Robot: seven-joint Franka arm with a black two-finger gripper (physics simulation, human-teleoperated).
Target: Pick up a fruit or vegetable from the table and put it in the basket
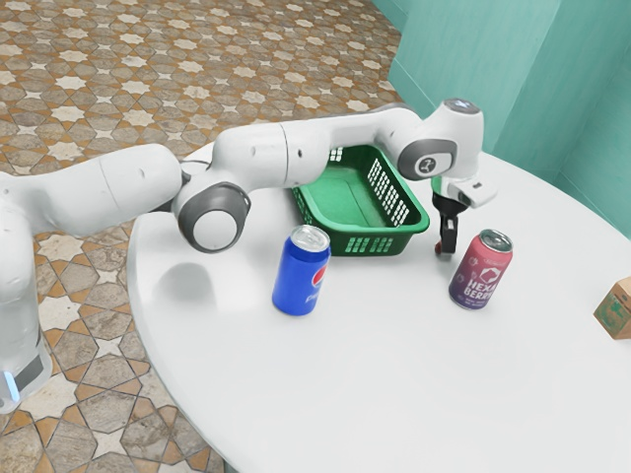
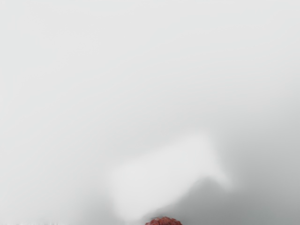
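My gripper (image 1: 446, 248) points down at the tabletop, between the green basket (image 1: 340, 240) and the red can in the exterior view. A small reddish fruit (image 1: 439, 249) is at its fingertips, mostly hidden behind them. In the wrist view the top of the bumpy red fruit (image 2: 163, 221) shows at the lower edge, just under the hand. Whether the fingers touch it from both sides cannot be made out. The basket's inside looks bare green where it is visible.
A red Hexa Berry can (image 1: 481, 271) stands close to the gripper, toward the exterior view's right. The blue Pepsi can (image 1: 302, 272) is in front of the basket. A small brown carton (image 1: 616, 309) sits at the exterior view's right edge of the white table (image 1: 394, 394).
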